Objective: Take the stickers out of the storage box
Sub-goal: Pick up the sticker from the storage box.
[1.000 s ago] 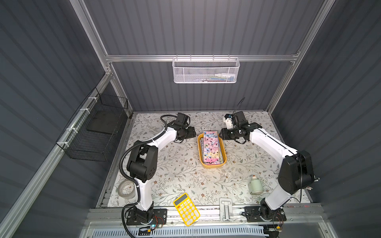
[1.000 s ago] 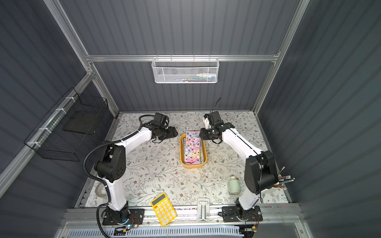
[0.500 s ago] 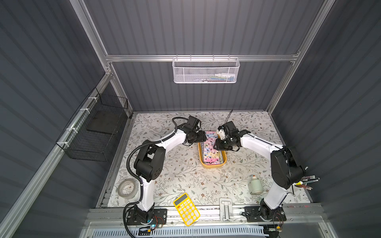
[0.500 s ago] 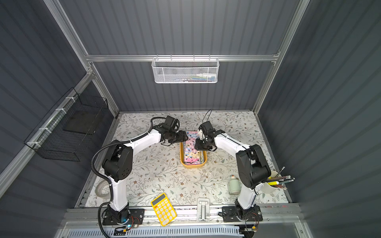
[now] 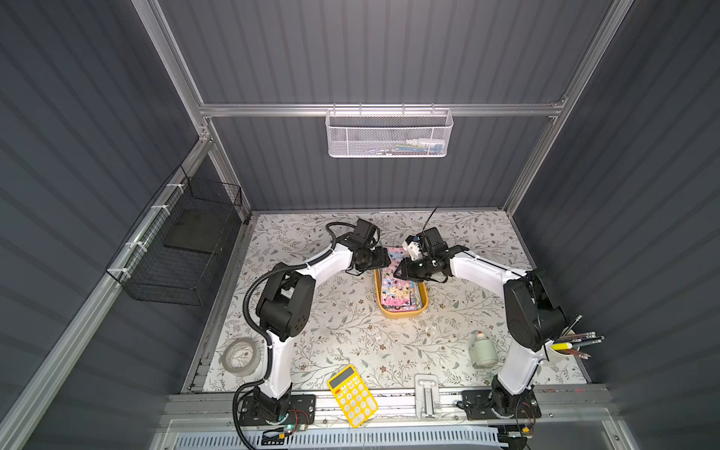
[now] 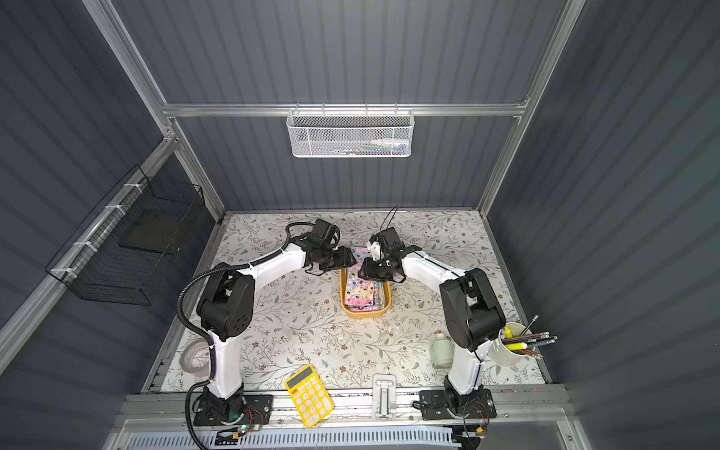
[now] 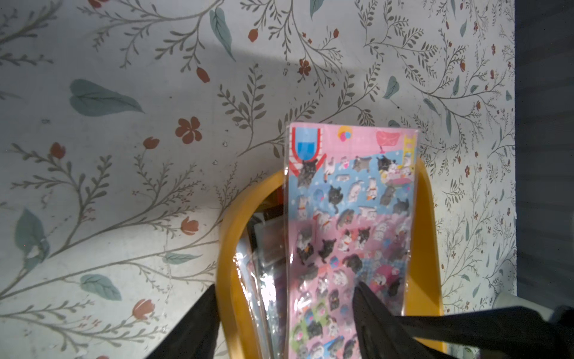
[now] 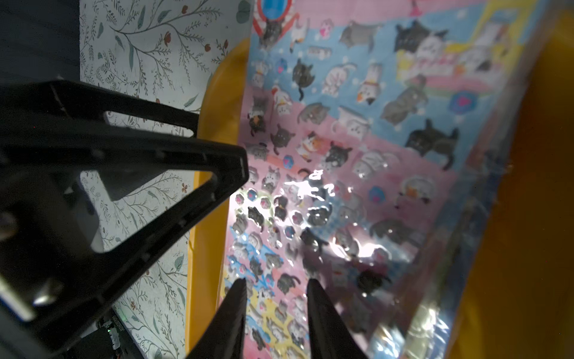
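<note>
The storage box (image 5: 401,315) (image 6: 364,313) is a shallow mustard-yellow tray mid-table, holding a stack of glossy stickers (image 5: 399,290) (image 6: 362,290). The top pink-and-blue cat sheet (image 7: 351,202) (image 8: 357,130) sticks out over the far rim. My left gripper (image 5: 383,259) (image 7: 285,287) is open at the box's far left corner. One of its fingers is outside the yellow wall and the other is over the top sheet. My right gripper (image 5: 399,270) (image 8: 276,281) is open with a narrow gap, low over the same sheet. Whether it touches the sheet is unclear.
A yellow calculator (image 5: 352,395) and a grey clip (image 5: 427,393) lie at the front edge. A tape roll (image 5: 240,356) sits front left. A pale green bottle (image 5: 482,348) and a pen cup (image 5: 565,352) sit front right. White mesh basket (image 5: 389,134) on the back wall, black wire basket (image 5: 179,249) on the left wall.
Both arms have swung inward from either side of the box to its far end. Both pairs of jaws have narrowed a little. The stickers still lie in the box.
</note>
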You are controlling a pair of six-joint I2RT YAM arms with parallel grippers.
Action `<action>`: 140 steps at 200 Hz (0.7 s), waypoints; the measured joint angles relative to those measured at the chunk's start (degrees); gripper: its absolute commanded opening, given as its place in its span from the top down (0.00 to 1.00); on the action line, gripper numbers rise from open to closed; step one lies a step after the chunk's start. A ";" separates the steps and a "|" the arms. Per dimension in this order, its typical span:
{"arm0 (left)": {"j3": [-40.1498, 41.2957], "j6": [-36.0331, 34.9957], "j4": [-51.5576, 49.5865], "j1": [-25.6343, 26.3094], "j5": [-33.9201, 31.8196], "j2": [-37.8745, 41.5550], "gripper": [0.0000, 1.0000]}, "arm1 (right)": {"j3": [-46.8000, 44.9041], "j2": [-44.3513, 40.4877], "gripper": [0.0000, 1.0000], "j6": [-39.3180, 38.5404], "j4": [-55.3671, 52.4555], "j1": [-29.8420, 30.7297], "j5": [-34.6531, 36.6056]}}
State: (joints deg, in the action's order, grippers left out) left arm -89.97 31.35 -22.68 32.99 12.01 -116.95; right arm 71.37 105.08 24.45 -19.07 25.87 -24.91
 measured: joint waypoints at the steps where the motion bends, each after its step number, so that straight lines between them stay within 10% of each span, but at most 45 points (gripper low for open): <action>1: 0.00 0.00 0.00 0.00 0.00 0.00 0.32 | 0.00 0.04 0.65 0.04 0.02 0.00 -0.02; 140: -1.18 0.17 -0.13 -0.02 -0.44 -0.04 0.42 | -2.84 -4.57 0.65 0.70 -3.65 -0.04 13.79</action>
State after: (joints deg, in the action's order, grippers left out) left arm -91.15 31.53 -22.81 32.97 11.57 -116.99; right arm 68.53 100.51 25.15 -22.72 25.82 -11.11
